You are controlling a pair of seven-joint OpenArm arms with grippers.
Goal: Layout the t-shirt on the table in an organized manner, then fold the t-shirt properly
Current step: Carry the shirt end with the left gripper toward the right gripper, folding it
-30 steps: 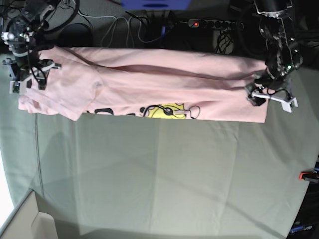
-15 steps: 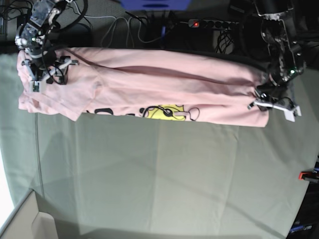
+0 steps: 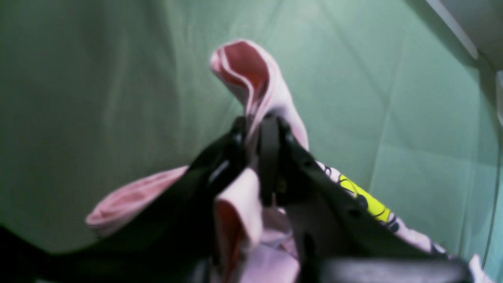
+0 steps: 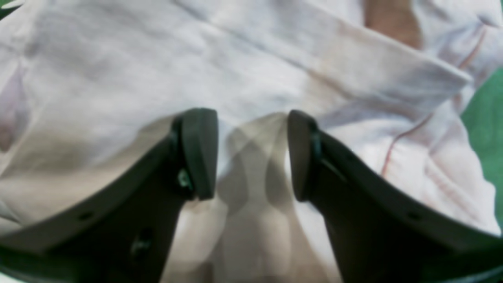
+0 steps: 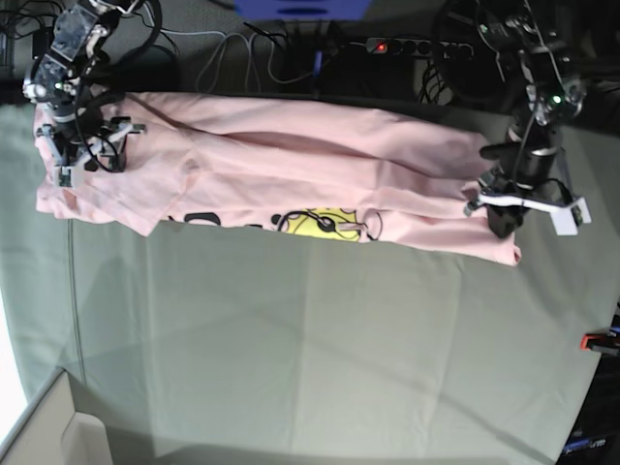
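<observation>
Pink t-shirt [image 5: 291, 179] is lying along table's [image 5: 320, 339] far edge w/ left gripper [image 3: 257, 157] pinching its hem to lift it, right gripper [image 4: 251, 153] hovering spread over other end.

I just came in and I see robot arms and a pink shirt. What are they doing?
Two robot arms are working on a pink t-shirt stretched along the far side of a grey-green table. The left gripper is shut, pinching a bunch of the shirt's edge. The right gripper sits over the other end with its jaws apart, holding nothing. The shirt is bunched lengthwise, with only part of its yellow picture showing. It is not neatly folded yet.
</observation>
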